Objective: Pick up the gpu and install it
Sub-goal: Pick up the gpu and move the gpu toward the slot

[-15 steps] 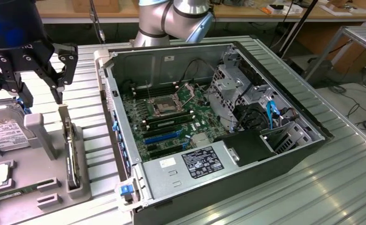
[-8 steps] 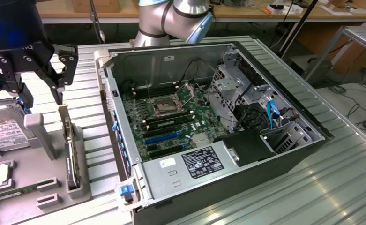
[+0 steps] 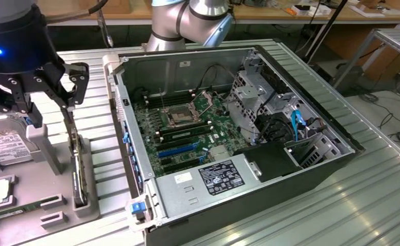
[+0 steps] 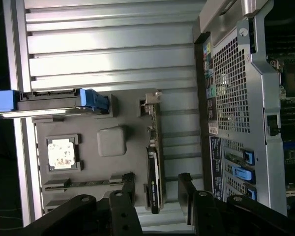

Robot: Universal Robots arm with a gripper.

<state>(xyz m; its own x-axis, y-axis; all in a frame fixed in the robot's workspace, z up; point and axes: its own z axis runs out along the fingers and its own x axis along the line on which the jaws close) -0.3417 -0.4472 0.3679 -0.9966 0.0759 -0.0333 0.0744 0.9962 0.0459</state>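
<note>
Over the gpu (image 4: 154,169), splayed end effector (image 3: 51,110)

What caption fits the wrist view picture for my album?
Open gripper straddles the gpu, standing on edge in its grey tray beside the computer case.

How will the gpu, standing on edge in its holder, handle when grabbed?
Likely stiff: the gpu is a thin flat board. Standing on edge in the gray holder, it could tip if nudged sideways. Probably light, being so thin, so the open gripper needs little squeeze.
</note>
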